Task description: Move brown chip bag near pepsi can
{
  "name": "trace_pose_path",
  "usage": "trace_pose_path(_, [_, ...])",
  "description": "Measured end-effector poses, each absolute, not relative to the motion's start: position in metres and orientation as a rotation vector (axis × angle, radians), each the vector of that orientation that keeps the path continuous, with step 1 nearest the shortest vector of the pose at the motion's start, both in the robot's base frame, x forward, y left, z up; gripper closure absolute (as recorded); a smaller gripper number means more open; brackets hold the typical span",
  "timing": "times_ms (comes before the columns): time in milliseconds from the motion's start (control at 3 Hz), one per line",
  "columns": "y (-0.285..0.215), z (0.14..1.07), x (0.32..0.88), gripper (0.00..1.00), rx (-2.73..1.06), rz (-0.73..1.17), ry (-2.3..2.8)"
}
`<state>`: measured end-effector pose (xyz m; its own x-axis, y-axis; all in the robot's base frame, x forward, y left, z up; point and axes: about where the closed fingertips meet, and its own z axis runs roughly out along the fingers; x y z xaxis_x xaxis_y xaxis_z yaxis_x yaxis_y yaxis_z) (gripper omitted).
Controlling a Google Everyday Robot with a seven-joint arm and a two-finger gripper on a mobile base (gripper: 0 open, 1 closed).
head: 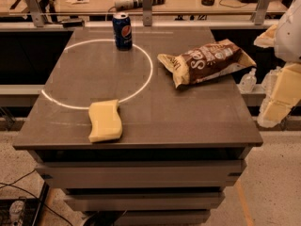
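Item one: a pale yellow, wavy-edged foam sponge lies flat near the front edge of the grey-brown tabletop, well forward of the can and slightly left of it, touching the outside of a thin white ring marked on the surface.

Item two: the pepsi can, a small dark-blue metal soda can with a round red-white-blue logo and silver top, stands upright near the rear edge, on the ring's far arc. Its contents cannot be seen.

Item three: the brown chip bag, a crinkled dark-brown foil snack bag with large white lettering and tan ends, lies on its side to the right of the can and somewhat forward of it, well apart from it, outside the ring. It looks puffed; its contents cannot be seen.

Item four: the cream-coloured gripper hangs beyond the table's right edge, right of the can and past the bag, touching neither. It is open.
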<state>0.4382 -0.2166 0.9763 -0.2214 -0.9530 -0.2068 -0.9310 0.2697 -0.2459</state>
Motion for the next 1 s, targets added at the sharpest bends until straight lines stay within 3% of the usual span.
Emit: trace_pose_path(1000, [-0.235, 0.979, 0.451, 0.00, -1.545, -0.121, 2.263])
